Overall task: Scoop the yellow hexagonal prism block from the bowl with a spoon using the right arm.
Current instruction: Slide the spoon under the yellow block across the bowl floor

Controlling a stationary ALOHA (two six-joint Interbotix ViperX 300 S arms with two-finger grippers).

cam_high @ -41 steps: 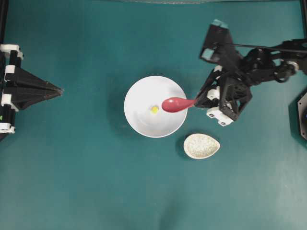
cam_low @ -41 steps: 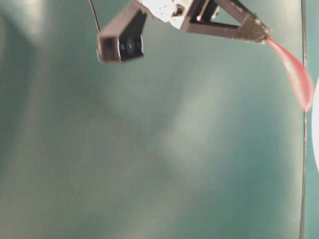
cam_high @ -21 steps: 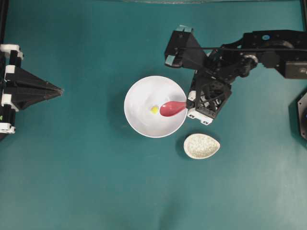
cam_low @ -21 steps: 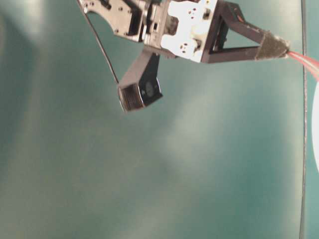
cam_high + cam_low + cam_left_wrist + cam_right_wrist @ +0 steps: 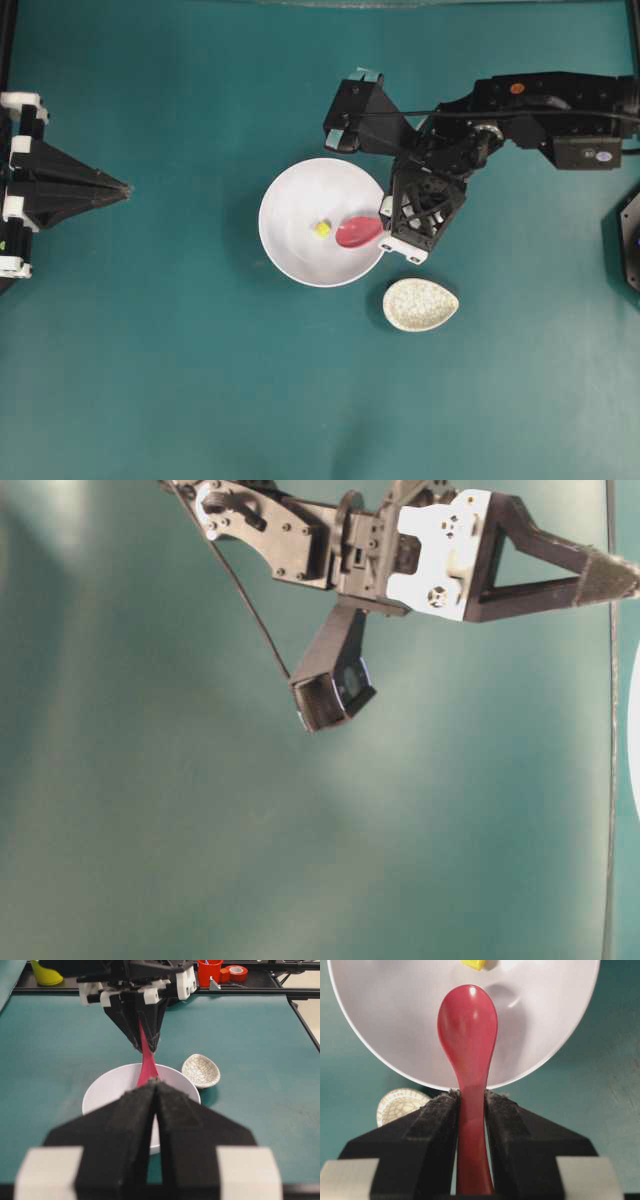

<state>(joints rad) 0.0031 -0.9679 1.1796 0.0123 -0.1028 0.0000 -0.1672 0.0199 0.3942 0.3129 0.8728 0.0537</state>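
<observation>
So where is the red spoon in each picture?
Overhead: the spoon lies over the right half of the white bowl.
Table-level: not in it.
Left wrist: a pink strip at centre, hanging from the right gripper.
Right wrist: centre, clamped between the fingers.
Shared landmark: the white bowl.

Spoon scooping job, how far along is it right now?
Done: the right pincer is shut on the spoon handle. In hand: the scoop hangs inside the bowl, just short of the yellow block. Left: getting the block onto the scoop and lifting it out. The left pincer sits off at the side.
</observation>
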